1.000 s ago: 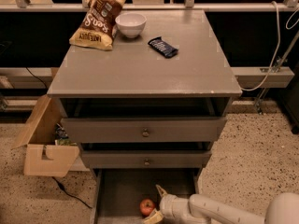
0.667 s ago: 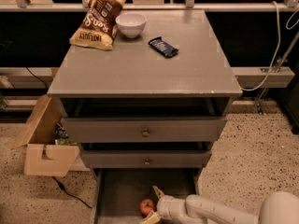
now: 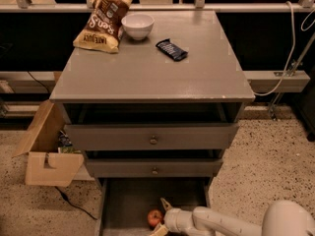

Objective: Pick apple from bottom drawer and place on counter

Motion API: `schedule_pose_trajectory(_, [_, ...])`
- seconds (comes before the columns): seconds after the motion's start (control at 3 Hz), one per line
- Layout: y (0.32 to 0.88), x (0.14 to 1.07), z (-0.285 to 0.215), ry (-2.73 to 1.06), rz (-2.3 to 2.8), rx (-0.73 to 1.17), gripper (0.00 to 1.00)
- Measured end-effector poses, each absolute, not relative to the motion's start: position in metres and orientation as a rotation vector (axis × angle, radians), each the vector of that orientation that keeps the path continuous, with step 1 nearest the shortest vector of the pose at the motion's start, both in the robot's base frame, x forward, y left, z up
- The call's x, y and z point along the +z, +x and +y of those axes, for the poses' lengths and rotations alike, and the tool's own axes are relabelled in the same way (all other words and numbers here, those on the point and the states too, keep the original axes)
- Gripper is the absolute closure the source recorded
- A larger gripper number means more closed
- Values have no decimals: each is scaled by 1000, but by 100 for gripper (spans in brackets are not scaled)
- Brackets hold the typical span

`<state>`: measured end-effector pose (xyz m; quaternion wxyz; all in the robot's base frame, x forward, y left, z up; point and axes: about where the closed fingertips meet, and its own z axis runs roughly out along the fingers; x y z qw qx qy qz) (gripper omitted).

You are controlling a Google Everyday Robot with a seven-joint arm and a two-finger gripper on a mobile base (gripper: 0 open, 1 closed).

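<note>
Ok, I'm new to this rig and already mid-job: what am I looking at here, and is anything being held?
There is only one camera view. It looks down on a grey drawer cabinet from the front. The white tube at the bottom right is the robot's arm. Its gripper reaches into the open bottom drawer. The fingers are spread on either side of the apple, which lies on the drawer floor. Nothing is lifted. I cannot tell whether they touch the apple.

The counter is the cabinet's flat top. At its back sit a chip bag, a white bowl and a dark wrapped bar. The two upper drawers are partly open. A cardboard box stands on the floor to the left.
</note>
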<state>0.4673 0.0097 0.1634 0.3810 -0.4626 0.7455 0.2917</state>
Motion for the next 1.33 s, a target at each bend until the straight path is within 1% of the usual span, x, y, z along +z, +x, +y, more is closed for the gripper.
schedule_pose_trajectory(0.33, [465,149,9,-1192,1920,746,19])
schedule_pose_trajectory(0.67, [462,143,10,-1204,1923,750,42])
schedule_pose_trajectory(1.0, [456,150,9,-1217,1896,757,73])
schedule_pose_trajectory(1.33, [449,185,-5,-1232,1812,762,96])
